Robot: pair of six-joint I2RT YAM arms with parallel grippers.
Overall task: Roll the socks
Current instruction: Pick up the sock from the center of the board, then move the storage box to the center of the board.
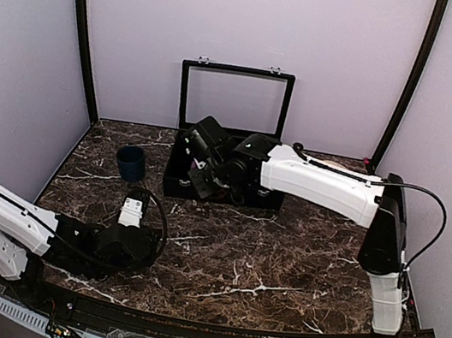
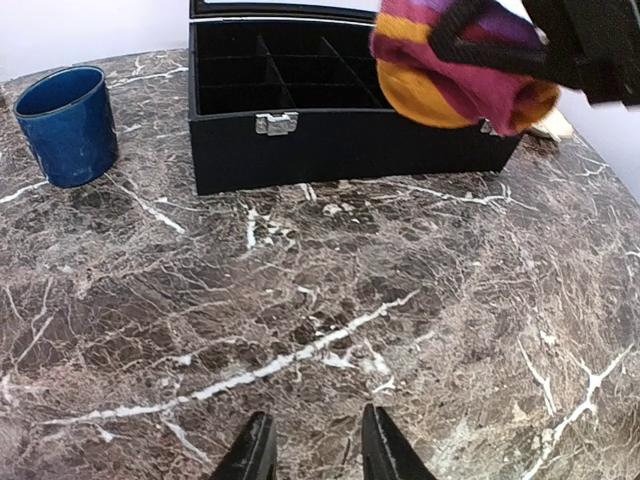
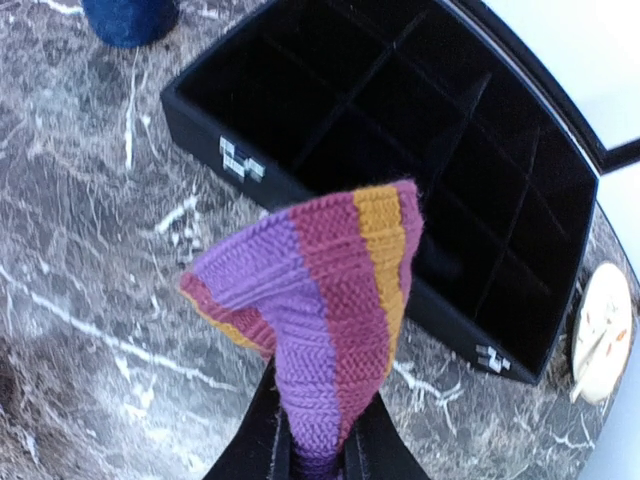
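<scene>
The maroon-red sock (image 3: pixel 330 300) with purple bands and an orange band is bunched between my right gripper's (image 3: pixel 318 455) fingers. It hangs above the front wall of the black divided box (image 3: pixel 400 150). In the left wrist view the sock (image 2: pixel 450 75) hangs over the box's right front corner, pinched by the right gripper's black fingers (image 2: pixel 470 30). My right gripper (image 1: pixel 207 176) reaches over the box (image 1: pixel 173 184) from the right. My left gripper (image 2: pixel 315 450) is open and empty, low over the marble, well in front of the box (image 2: pixel 330 150). The black sock with white stripes is out of view.
A dark blue cup (image 1: pixel 131 163) stands left of the box, also in the left wrist view (image 2: pixel 65 125). The box's lid (image 1: pixel 234 101) stands open at the back. A round white object (image 3: pixel 600 330) lies right of the box. Marble tabletop (image 1: pixel 279 265).
</scene>
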